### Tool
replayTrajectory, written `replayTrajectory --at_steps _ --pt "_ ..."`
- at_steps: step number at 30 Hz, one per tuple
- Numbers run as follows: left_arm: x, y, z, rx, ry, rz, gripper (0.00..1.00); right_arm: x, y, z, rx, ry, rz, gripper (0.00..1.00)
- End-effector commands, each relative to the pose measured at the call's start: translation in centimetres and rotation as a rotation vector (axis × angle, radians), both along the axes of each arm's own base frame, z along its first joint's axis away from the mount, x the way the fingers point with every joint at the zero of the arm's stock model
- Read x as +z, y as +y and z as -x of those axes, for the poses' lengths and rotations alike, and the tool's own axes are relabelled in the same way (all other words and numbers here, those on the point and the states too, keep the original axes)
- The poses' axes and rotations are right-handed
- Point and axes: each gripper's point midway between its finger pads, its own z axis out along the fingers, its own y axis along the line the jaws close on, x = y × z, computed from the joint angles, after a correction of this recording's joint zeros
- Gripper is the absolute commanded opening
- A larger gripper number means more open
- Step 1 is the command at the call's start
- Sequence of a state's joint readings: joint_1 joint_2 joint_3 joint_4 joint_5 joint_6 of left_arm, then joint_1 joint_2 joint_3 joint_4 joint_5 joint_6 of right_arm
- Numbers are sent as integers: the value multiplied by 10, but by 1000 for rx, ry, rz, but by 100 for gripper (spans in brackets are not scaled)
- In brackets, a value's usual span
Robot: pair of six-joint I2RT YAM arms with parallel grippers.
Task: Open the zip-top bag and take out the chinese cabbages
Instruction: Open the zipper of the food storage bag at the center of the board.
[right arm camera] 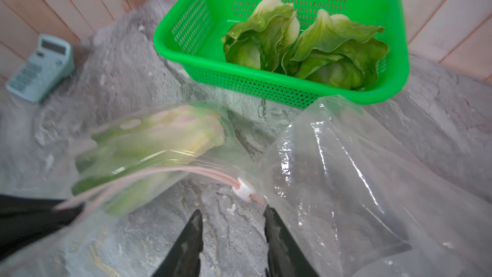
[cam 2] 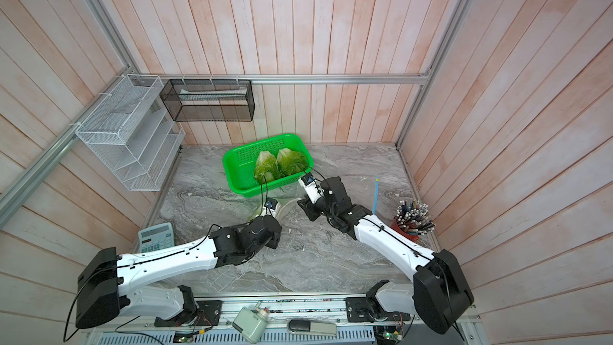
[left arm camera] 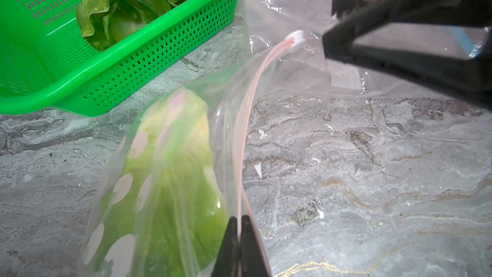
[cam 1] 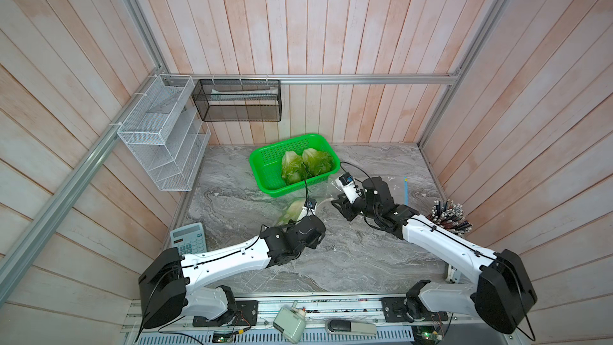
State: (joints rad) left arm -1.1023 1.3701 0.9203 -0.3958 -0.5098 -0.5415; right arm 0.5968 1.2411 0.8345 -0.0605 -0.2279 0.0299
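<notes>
Presently in hand: we judge this to be the last extraction, with the mouth of the zip-top bag (right arm camera: 332, 169) being readied.
Left side: the left gripper (left arm camera: 239, 221) is clenched on the pink zip track (left arm camera: 247, 118), at the end away from the slider. We read this as an anchor, so the bag cannot slide while its mouth is worked.
Right side: the right gripper (right arm camera: 233, 213) has its jaws apart with nothing between them. It sits just beside the white slider (right arm camera: 243, 188), and we see no contact.
Zip: the pink strands run apart between slider and pinch, so we take that stretch as unzipped.
Already out: two chinese cabbages (cam 1: 317, 160) lie side by side in the green basket (cam 1: 258, 177), just below centre of frame in both top views.
Left inside: the third cabbage (left arm camera: 170, 161) lies in the bag on the marble table (cam 1: 331, 260), just below the basket near mid-frame.
Why so close: with the basket right beside the bag, each carry is short.
Next, as we judge: the free jaws need to reach through the parted mouth.
Risk: thin film may bunch around the head.
</notes>
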Motion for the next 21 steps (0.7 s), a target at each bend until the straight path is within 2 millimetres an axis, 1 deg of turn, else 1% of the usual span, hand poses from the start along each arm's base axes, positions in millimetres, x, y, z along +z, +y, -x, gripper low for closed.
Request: replayTrajectory --at_steps 1,3,6,8,11,14,18,21 --pt "13 -2 -6 93 -45 27 0 4 -3 17 -23 112 -106 54" --pt "11 -7 -5 76 -47 42 0 2 -8 22 -42 133 -118 59" --pt "7 -11 -2 53 -42 71 0 -4 -12 30 -66 176 -152 60" --pt "6 -13 1 24 -43 101 0 -13 -8 39 -55 238 -211 60" --pt "12 -14 8 -32 -56 136 0 -27 -1 49 -57 348 -299 60" --pt "14 -16 14 -99 -63 166 0 -33 7 59 -36 434 -388 59" --pt "5 -23 20 -162 -46 182 0 -35 21 71 -29 481 -459 60" --pt "5 -28 21 -181 -44 180 0 -37 29 77 -17 516 -469 60"
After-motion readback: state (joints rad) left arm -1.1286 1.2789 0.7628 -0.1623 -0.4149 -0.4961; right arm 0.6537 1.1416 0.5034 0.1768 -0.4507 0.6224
